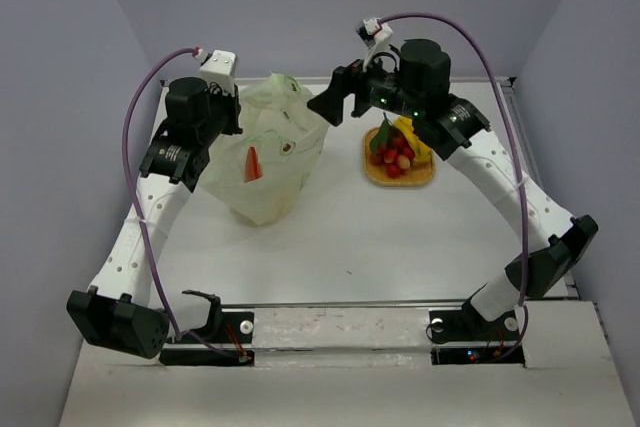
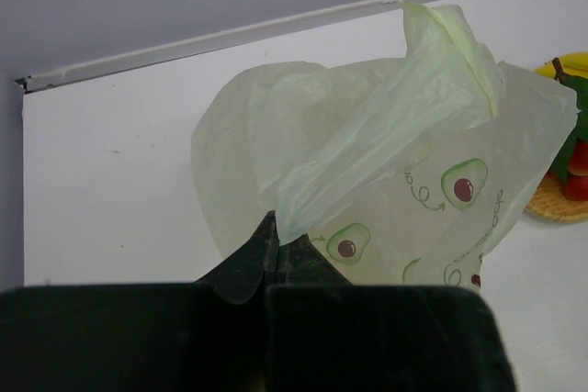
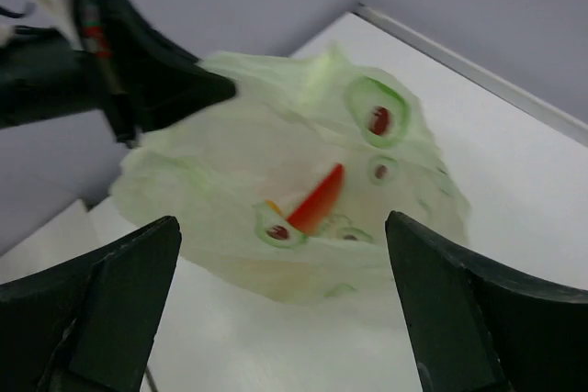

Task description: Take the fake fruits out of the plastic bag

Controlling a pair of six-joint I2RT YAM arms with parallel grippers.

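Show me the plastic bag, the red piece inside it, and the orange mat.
plastic bag (image 1: 290, 122): top view, upper part.
red piece (image 3: 317, 199): right wrist view, its middle.
orange mat (image 1: 424, 178): top view, bare near corner.

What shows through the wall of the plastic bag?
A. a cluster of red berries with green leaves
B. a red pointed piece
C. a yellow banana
B: a red pointed piece shows through the translucent plastic bag, while the banana and the red berries lie outside it on the orange mat.
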